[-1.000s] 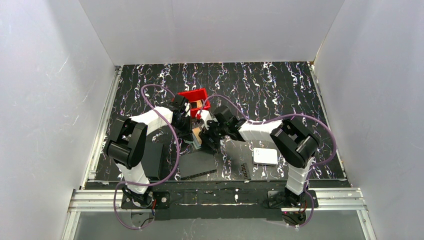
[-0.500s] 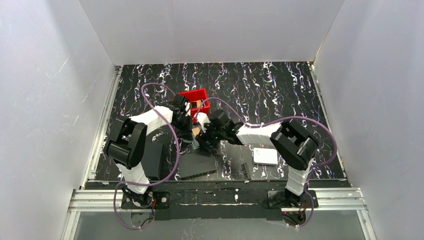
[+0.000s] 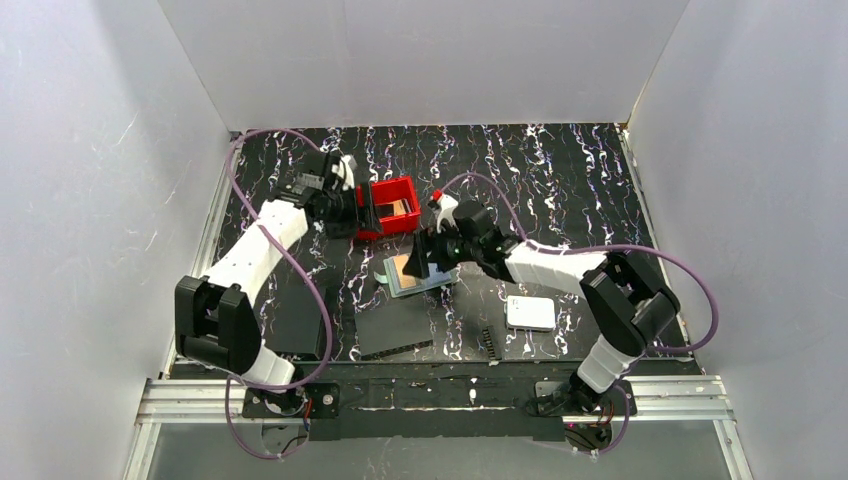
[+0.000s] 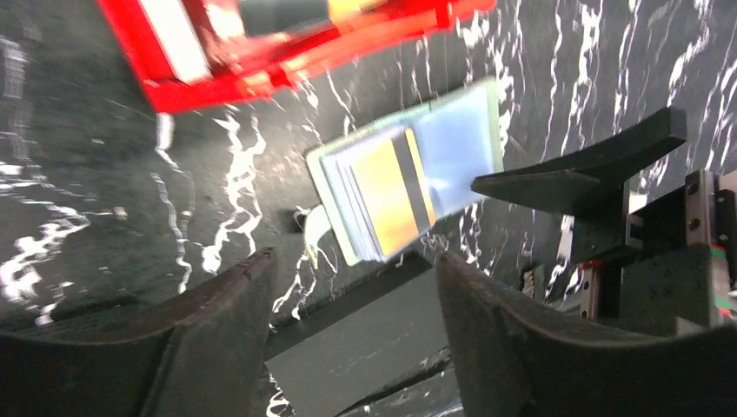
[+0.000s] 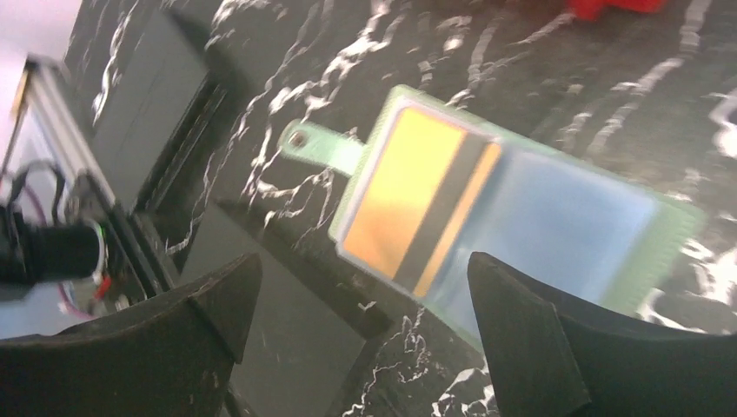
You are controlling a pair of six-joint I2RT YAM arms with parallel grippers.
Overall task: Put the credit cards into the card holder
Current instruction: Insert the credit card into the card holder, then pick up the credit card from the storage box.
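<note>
The grey-green card holder (image 3: 415, 272) lies open and flat on the table. An orange credit card (image 5: 408, 195) with a dark stripe sits in its left pocket, and its other pocket (image 5: 574, 221) looks pale and blurred. My right gripper (image 3: 426, 257) hovers just above the holder's right side, open with nothing between its fingers (image 5: 209, 304). My left gripper (image 3: 357, 212) is open and holds nothing, right beside the left wall of the red bin (image 3: 372, 190). More credit cards lie in the bin, a white one (image 4: 176, 33) among them. The left wrist view shows the card holder (image 4: 461, 130) ahead of the fingers.
A white rounded box (image 3: 530, 312) lies at the front right. Two flat black rectangles (image 3: 395, 330) (image 3: 300, 320) lie near the front edge, with a small black ribbed piece (image 3: 490, 342) beside them. White walls close in the table.
My left arm has swung away from the card holder to the back left beside the red bin, and its gripper opened. My right gripper opened wider and backed off. The holder now lies less covered.
</note>
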